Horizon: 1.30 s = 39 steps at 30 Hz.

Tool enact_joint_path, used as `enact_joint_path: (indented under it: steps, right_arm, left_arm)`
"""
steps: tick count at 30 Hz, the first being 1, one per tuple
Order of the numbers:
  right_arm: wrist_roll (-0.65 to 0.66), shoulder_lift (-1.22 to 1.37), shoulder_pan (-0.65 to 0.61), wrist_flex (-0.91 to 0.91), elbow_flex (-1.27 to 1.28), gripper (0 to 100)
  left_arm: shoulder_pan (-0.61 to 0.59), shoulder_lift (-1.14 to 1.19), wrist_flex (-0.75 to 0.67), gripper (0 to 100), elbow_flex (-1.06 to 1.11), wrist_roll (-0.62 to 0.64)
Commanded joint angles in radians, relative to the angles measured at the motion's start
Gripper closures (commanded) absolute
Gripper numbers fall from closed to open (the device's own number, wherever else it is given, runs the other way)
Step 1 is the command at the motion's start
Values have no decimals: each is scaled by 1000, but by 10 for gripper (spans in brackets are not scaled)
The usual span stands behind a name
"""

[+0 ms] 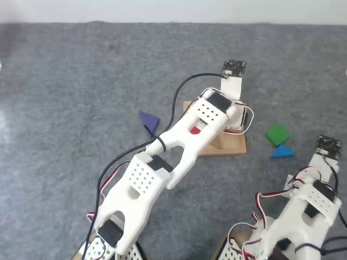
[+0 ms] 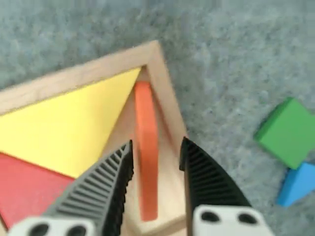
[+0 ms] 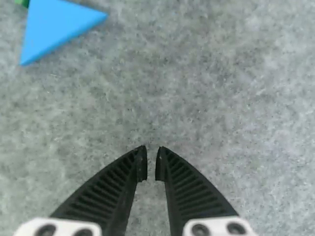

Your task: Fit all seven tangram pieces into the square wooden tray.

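The square wooden tray (image 2: 74,76) holds a yellow triangle (image 2: 64,128) and a red piece (image 2: 24,187). An orange piece (image 2: 146,167) stands on its edge in the tray's corner gap beside the yellow triangle. My left gripper (image 2: 156,147) is open just above it, one finger on each side, not clamping it. In the high view the left arm covers most of the tray (image 1: 230,146). A green square (image 1: 277,134) and a blue triangle (image 1: 282,152) lie right of the tray, a purple piece (image 1: 149,122) to its left. My right gripper (image 3: 147,162) is shut on nothing over bare carpet, near the blue triangle (image 3: 54,27).
Grey carpet covers the whole table. The left arm stretches diagonally from the near edge to the tray. The right arm's base sits at the near right corner. The green square (image 2: 290,132) and blue triangle (image 2: 298,184) lie touching each other.
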Motion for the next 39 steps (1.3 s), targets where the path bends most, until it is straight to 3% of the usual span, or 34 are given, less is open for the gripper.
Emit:
enact_joint_path:
  steps: [1,11,22,32,39]
  right_arm:
    - [-9,-38,15,-18,-40,944]
    - [-8,-36,-27,-13,-38,944]
    - [-8,-35,-27,-15,-38,944]
    - [-8,-33,-28,-15,-38,944]
    - [-8,-33,-28,-15,-38,944]
  left_arm:
    - [-15,-21,21,838,-71,-26]
    - [-44,-32,43,859,-74,-57]
    - [109,-18,124,859,-179,-147]
    - [2,114,117,859,-228,-150]
    - [34,158,207,859,-397,-206]
